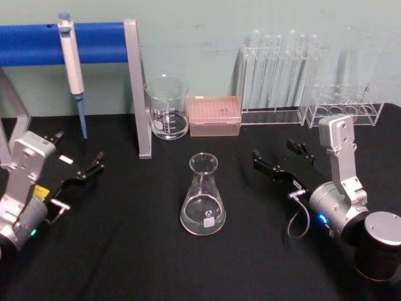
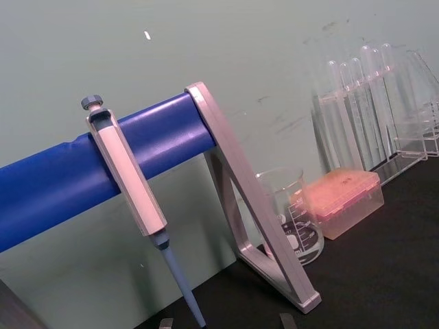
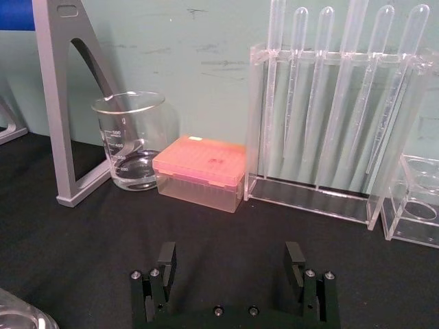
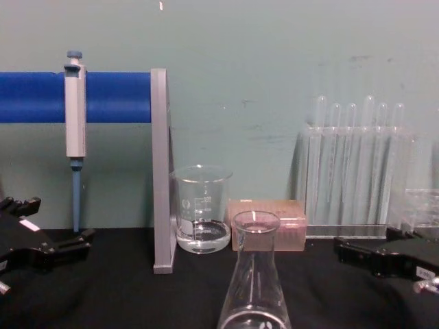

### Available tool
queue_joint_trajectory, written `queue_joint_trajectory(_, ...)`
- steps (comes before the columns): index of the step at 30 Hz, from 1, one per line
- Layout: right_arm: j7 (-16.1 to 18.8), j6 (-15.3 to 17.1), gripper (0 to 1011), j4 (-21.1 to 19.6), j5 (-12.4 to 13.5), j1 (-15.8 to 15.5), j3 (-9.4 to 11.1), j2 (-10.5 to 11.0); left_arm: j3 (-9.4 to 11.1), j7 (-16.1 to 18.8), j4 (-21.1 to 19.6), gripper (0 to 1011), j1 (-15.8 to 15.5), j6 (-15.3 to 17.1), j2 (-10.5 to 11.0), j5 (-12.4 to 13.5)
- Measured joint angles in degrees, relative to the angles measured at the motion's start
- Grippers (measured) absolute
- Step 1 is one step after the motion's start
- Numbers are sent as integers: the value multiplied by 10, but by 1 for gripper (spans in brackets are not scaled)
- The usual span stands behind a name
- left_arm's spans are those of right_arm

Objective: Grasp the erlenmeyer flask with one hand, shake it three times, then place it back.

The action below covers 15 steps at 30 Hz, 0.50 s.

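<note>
The clear erlenmeyer flask (image 1: pixel 202 197) stands upright on the black table (image 1: pixel 125 251), midway between the two arms; the chest view shows its neck and rim (image 4: pixel 255 274) close up. Right of the flask, my right gripper (image 1: pixel 279 152) hovers open and empty, a short gap away. In the right wrist view its two fingers (image 3: pixel 167 259) stand wide apart, with the flask's edge (image 3: pixel 17 317) at a corner. My left gripper (image 1: pixel 78 150) hovers open and empty at the table's left, well away from the flask.
Along the back stand a glass beaker (image 1: pixel 168 108), a pink tip box (image 1: pixel 214 116), a rack of tall test tubes (image 1: pixel 279 75) and a low clear rack (image 1: pixel 344 106). A pipette (image 1: pixel 72 63) hangs on the blue-barred stand (image 1: pixel 138 88) at the back left.
</note>
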Motion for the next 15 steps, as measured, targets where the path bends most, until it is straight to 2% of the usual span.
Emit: queue_joint_trajectory(15,0,0,1000,0,0,0,0,0,0,0,0,1001,0,0,0,0)
